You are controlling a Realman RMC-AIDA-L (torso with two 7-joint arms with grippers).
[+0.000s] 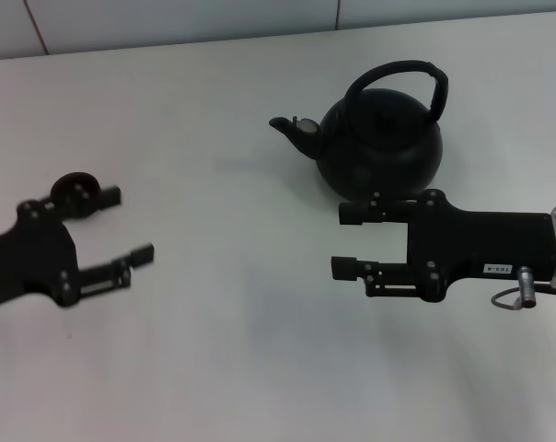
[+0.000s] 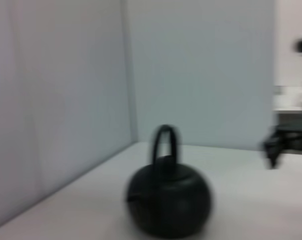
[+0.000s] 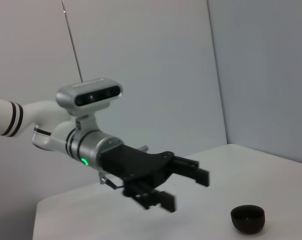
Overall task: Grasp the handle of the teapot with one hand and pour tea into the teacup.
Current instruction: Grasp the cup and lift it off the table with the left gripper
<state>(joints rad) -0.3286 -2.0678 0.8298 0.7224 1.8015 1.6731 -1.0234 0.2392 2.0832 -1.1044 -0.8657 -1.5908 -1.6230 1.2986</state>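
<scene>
Right gripper (fingers apart) fronts matte black round teapot.

The counter is a plain white surface running back to a pale wall. Two things stand on it. The teapot sits toward the far right, upright, its spout pointing left and its handle arched over the top. The teacup stands well apart from it at the far left, upright, partly hidden in the head view. In the right wrist view the teacup rests alone on bare white surface.
</scene>
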